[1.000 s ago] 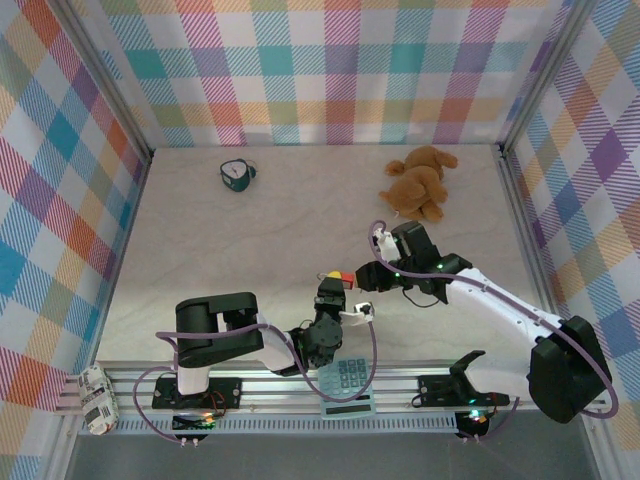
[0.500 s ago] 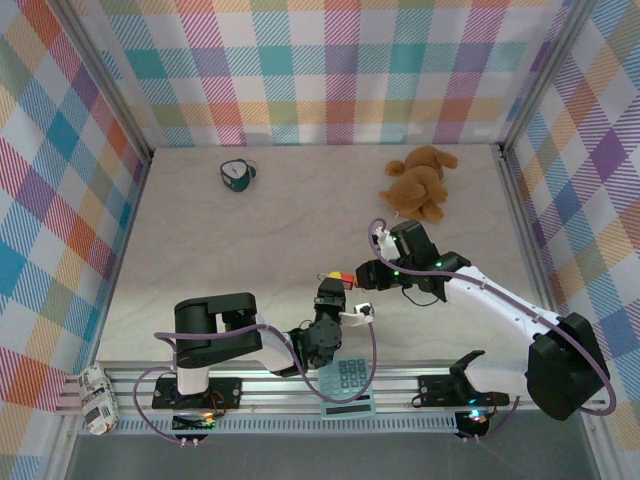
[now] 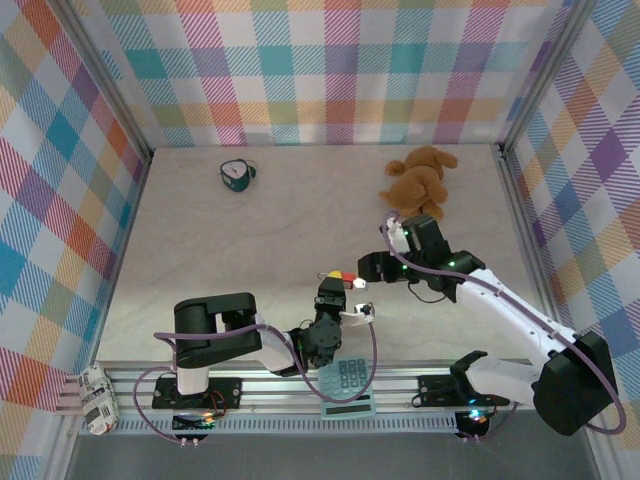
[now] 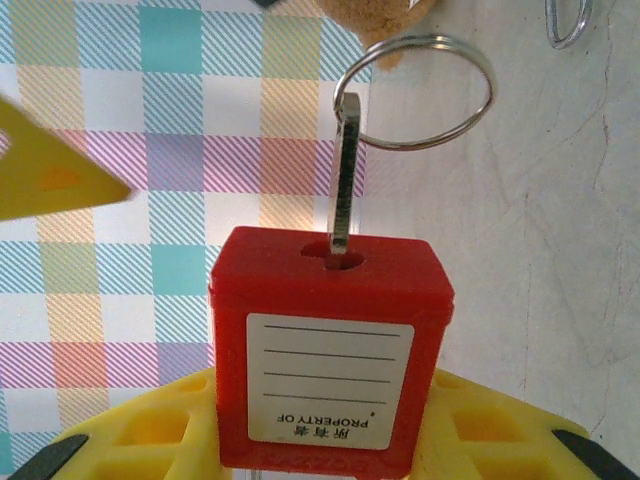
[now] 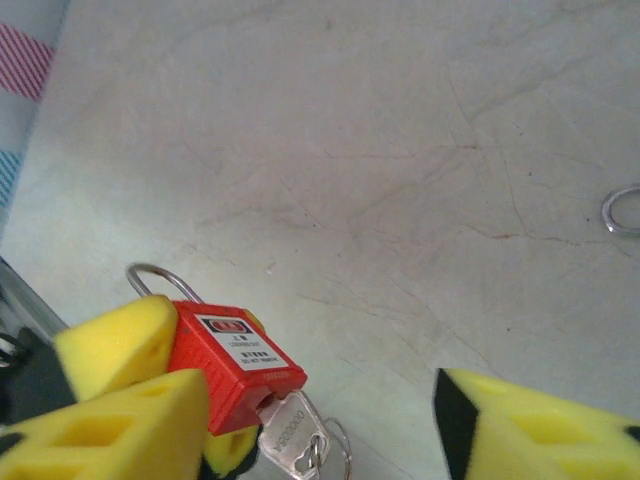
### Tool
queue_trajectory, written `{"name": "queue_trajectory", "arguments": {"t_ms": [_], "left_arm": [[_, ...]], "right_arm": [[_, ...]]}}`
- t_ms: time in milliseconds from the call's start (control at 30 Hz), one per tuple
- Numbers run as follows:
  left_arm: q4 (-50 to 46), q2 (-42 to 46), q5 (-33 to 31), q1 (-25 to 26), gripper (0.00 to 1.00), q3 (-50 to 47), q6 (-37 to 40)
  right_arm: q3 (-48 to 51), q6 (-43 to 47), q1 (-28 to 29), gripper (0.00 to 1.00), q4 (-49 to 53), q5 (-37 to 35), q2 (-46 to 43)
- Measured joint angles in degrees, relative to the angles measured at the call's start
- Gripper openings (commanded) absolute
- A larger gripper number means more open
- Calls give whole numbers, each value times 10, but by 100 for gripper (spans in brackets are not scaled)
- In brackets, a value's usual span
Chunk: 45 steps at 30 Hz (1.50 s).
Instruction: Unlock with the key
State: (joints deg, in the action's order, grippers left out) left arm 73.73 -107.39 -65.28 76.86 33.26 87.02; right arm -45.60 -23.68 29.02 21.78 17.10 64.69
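I count one key (image 4: 345,190), and it is seated in the keyhole of the one red padlock (image 4: 330,350). Its blade stands out of the slot toward 12 o'clock in my left wrist view. One key ring (image 4: 415,90) hangs through its head. My left gripper (image 3: 334,286) is pinching the padlock body between its two yellow pads (image 4: 150,430), holding it off the table (image 3: 250,250). The label faces the camera upside down.

My right gripper (image 5: 320,390) sits just at 2 o'clock of the left one in the top view. Its two yellow fingers (image 5: 540,430) are partly open. The key lies beyond their tips with neither finger touching it. From the right wrist I can see the padlock's silver shackle (image 5: 160,275) pointing to 11 o'clock and the key head at 5 o'clock of the red body.

A second metal loop (image 5: 620,210) lies apart on the table at 3 o'clock. One teddy bear (image 3: 420,185) lies at 1 o'clock of the padlock, one small teal object (image 3: 236,175) at 11 o'clock, and one calculator (image 3: 350,385) at 6 o'clock on the near rail.
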Motion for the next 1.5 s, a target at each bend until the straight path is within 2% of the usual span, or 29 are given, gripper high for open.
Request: {"name": "queue_trajectory", "arguments": {"t_ms": [200,367,533,800,1033,1200,1300,1500], "left_arm": [[0,0,1,-4,9,18,0],[1,0,2,-14,9,45,0],[3,0,7,-20,9,66,0],[4,-15,14,-27,9,94,5],[13,-26,16,-28,11,101,10],[17,-27,16,-28,16,101,9],[17,-27,16,-28,24,101,9],[16,-27,18,-28,56,96,8]], "right_arm": [[104,-159,-94,78,-160,154,-6],[163,-287,-96,80,-278,240,4],[179,-363,-96,79,-377,277,5],[213,-434,-96,63,-458,291,17],[216,-461,-96,43,-482,292,19],[216,-462,-96,39,-485,292,19],[216,-462,-96,38,-483,291,19],[216,-453,-96,37,-473,289,19]]}}
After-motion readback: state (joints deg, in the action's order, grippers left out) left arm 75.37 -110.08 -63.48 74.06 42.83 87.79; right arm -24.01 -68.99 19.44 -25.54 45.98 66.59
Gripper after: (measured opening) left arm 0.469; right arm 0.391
